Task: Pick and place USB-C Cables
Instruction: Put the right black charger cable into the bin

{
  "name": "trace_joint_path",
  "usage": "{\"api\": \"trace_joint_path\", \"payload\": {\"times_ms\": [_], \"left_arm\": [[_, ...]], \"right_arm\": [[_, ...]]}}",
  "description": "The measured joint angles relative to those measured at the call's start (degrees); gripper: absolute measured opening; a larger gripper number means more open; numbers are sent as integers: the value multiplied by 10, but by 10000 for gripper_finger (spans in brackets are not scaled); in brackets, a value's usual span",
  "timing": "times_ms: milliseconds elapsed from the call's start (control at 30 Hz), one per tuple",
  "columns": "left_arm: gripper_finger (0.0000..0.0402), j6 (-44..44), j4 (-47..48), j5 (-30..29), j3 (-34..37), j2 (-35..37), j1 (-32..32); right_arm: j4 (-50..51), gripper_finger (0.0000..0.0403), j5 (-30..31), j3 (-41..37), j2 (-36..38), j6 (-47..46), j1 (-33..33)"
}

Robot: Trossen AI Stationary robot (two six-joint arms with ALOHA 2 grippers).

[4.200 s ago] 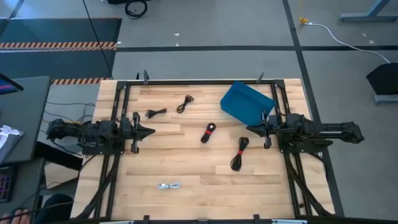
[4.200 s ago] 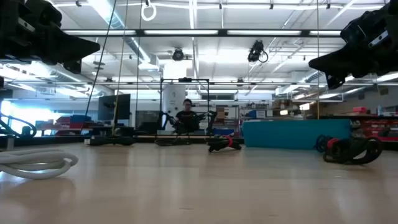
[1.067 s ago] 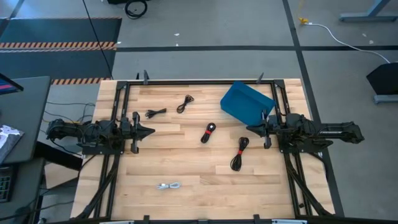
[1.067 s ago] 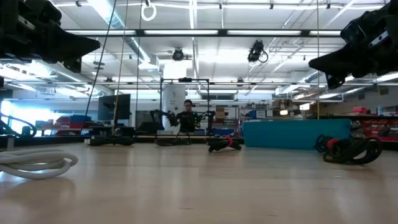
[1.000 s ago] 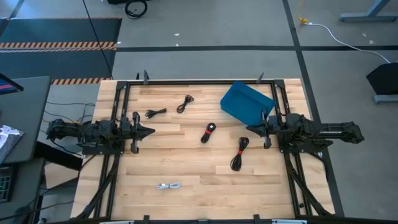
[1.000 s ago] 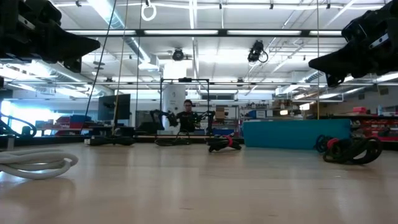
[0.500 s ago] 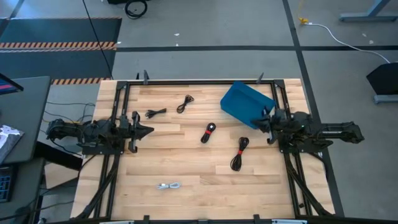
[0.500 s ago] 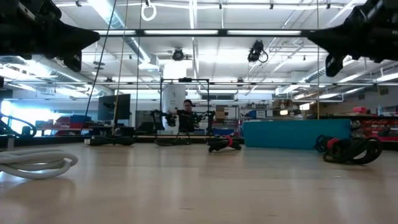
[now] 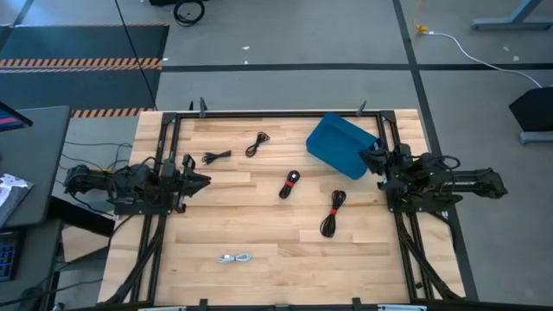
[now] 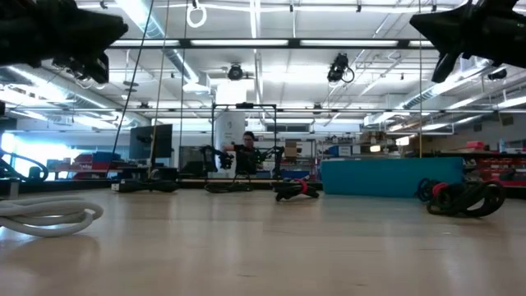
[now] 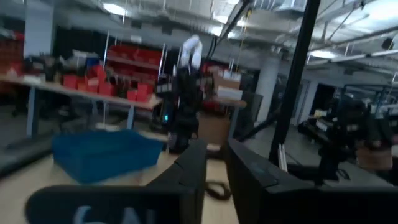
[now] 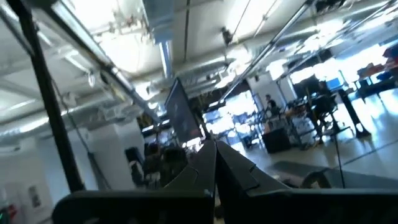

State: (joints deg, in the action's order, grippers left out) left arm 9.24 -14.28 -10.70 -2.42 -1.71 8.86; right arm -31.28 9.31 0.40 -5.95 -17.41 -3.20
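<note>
Cables all lie loose on the table point(image 9: 259, 250); none is in the blue bin point(image 9: 343, 145) beside the right gripper point(image 9: 377, 161). Both grippers, the right shut and the left slightly open, carry nothing; the left gripper point(image 9: 195, 180) is nearest the black cable point(image 9: 216, 156) just ahead.

Blue bin point(image 9: 342, 144), black cable with red band point(image 9: 289, 184), white-grey cable point(image 9: 235, 258), pale wood table point(image 9: 259, 220)

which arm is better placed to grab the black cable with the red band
Right, probably. The black cable with the red band lies right of the table's middle, nearer the right pincer beside the blue bin than the left pincer.
</note>
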Motion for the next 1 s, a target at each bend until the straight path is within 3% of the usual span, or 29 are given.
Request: {"api": "trace_joint_path", "payload": {"times_ms": [233, 367, 433, 633, 867, 1000], "left_arm": [[149, -38, 33, 0, -70, -54, 0], [184, -39, 70, 0, -111, -105, 0], [194, -39, 86, -5, -137, -136, 0], [201, -83, 128, -31, -212, -236, 0], [201, -126, 132, -32, -234, -317, 0], [202, -157, 128, -32, -234, -345, 0]], "right_arm": [[90, 77, -2, 74, -129, 13, 29], [159, 114, 13, 168, -247, 39, 52], [241, 125, 22, 234, -309, 41, 59], [553, 134, 12, 424, -521, 69, 91], [686, 132, -79, 533, -711, 140, 141], [765, 132, -97, 570, -792, 174, 169]]}}
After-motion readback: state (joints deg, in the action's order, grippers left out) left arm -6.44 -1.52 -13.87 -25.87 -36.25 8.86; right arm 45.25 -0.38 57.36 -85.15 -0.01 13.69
